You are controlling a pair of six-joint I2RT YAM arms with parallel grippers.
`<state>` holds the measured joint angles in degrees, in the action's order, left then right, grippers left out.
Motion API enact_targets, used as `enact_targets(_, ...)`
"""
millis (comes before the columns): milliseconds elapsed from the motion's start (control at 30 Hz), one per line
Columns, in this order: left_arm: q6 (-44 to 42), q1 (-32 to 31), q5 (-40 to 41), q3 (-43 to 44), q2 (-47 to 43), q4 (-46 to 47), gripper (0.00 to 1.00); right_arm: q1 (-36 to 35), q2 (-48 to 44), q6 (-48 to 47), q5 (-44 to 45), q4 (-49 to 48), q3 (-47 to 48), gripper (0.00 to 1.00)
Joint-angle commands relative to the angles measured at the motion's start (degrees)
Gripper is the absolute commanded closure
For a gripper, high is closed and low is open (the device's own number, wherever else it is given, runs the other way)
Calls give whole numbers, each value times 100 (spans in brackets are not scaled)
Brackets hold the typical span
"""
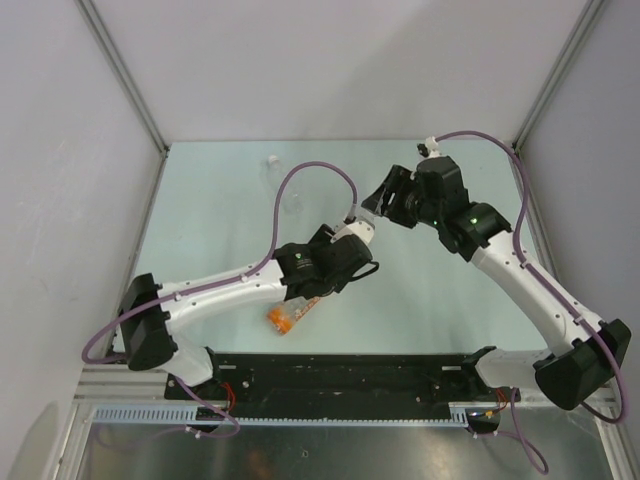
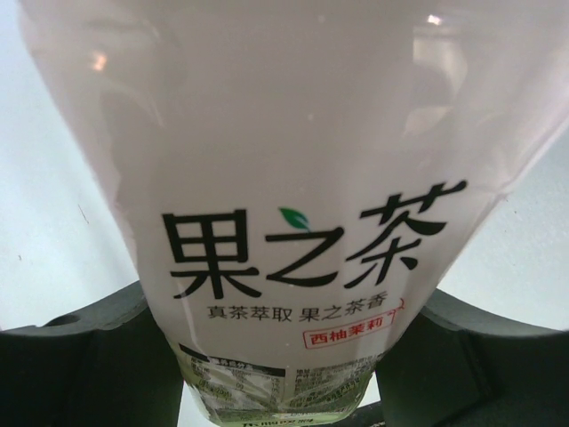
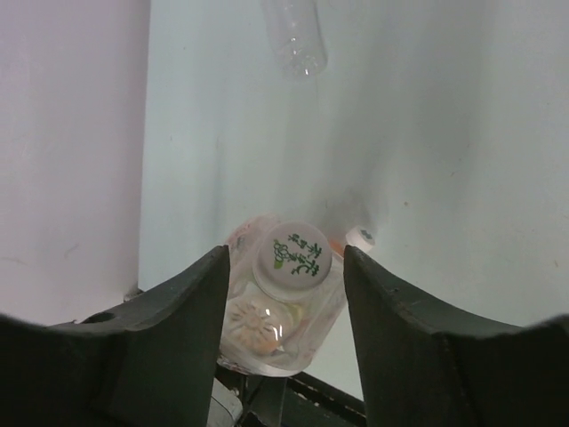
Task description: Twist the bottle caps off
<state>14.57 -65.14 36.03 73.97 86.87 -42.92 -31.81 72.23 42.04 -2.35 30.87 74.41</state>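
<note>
Right wrist: right gripper [image 3: 284,258] is straddling the white, green-printed cap [image 3: 292,260], jaws spread; left gripper [image 2: 284,302] is pinching the bottle [image 2: 284,196].

The labelled bottle [image 2: 293,178] wears its white cap [image 3: 292,258]; orange bottle [image 1: 288,317] and clear bottle [image 3: 294,36] lie well apart.

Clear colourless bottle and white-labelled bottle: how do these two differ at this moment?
The clear colourless plastic bottle lies on the pale table; the white-labelled plastic bottle is gripped by the left fingers. The clear one shows no label; the labelled one bears black characters. Only the labelled one's white printed cap sits between the right fingers. Both are plastic bottles.
</note>
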Motion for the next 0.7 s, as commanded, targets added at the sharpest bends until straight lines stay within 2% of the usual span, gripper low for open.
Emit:
enact_targets(0,188,-42,180,262,27,-14,46,-35,45,87,165,-468,253,44)
enact_targets(300,219,-42,219,284,98,-54,46,-41,226,114,56,-520,288,51)
enact_targets(600,224,-44,255,424,217,-124,46,-67,333,105,39,-453,285,52)
enact_targets(667,222,-43,255,451,238,-139,46,-72,355,107,6,-467,284,60)
